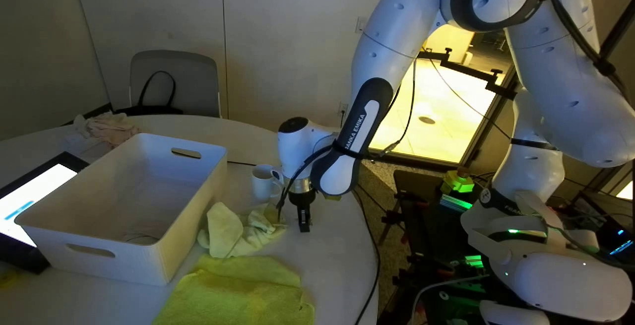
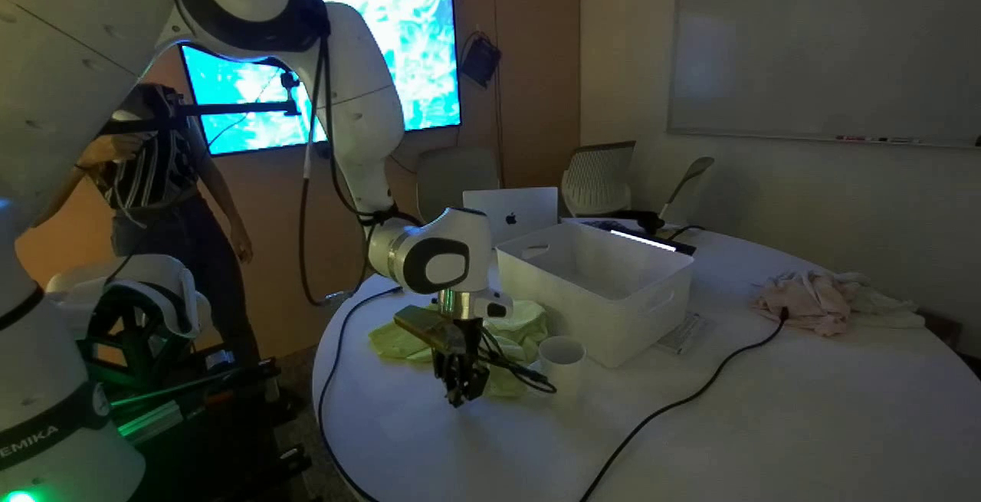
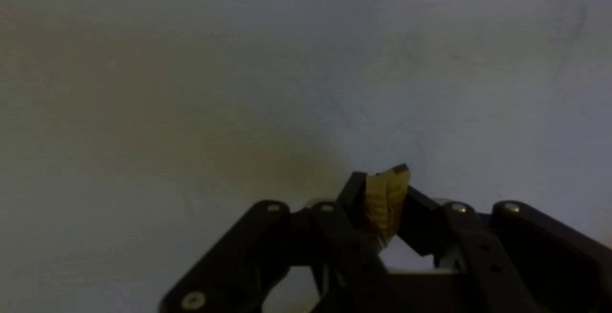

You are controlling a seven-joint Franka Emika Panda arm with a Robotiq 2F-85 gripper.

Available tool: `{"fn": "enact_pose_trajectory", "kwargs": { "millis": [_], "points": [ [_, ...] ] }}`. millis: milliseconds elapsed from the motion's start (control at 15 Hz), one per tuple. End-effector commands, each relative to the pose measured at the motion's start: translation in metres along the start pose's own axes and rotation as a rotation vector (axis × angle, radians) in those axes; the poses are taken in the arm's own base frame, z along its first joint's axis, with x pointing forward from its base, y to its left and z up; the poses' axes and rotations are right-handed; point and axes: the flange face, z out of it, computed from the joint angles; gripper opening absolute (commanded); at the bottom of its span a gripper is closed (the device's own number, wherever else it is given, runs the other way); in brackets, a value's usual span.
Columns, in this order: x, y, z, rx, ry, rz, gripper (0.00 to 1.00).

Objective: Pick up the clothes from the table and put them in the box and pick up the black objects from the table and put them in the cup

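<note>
Lying at lower centre in an exterior view, plush yellow-green cloths (image 1: 238, 292) neighbour a smooth white box (image 1: 124, 260) and cylindrical cup (image 1: 261, 183). The arm (image 1: 397, 22) bends down, gripper (image 1: 304, 227) vertical, jaws nearly together, seemingly pinching a ridged tan piece (image 3: 385, 203), long axis steep, dark end upward, below centre in the wrist view.

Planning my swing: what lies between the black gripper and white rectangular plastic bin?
Black cable, crumpled yellow-green cloth and white cylindrical cup, in both exterior views.
</note>
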Motion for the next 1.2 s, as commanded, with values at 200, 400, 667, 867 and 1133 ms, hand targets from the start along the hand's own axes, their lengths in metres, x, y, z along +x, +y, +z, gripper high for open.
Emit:
{"fn": "enact_pose_trajectory", "kwargs": {
  "millis": [200,400,667,867,1133],
  "points": [
    [-0.008,0.002,-0.066,-0.089,0.025,-0.032,0.13],
    [-0.004,0.002,-0.098,-0.124,0.074,-0.026,0.14],
    [0.015,0.005,-0.128,-0.153,0.127,0.026,0.14],
    [0.037,0.013,-0.143,-0.155,0.166,0.092,0.14],
    [0.063,0.032,-0.158,-0.177,0.202,0.175,0.14]
  ]
}}
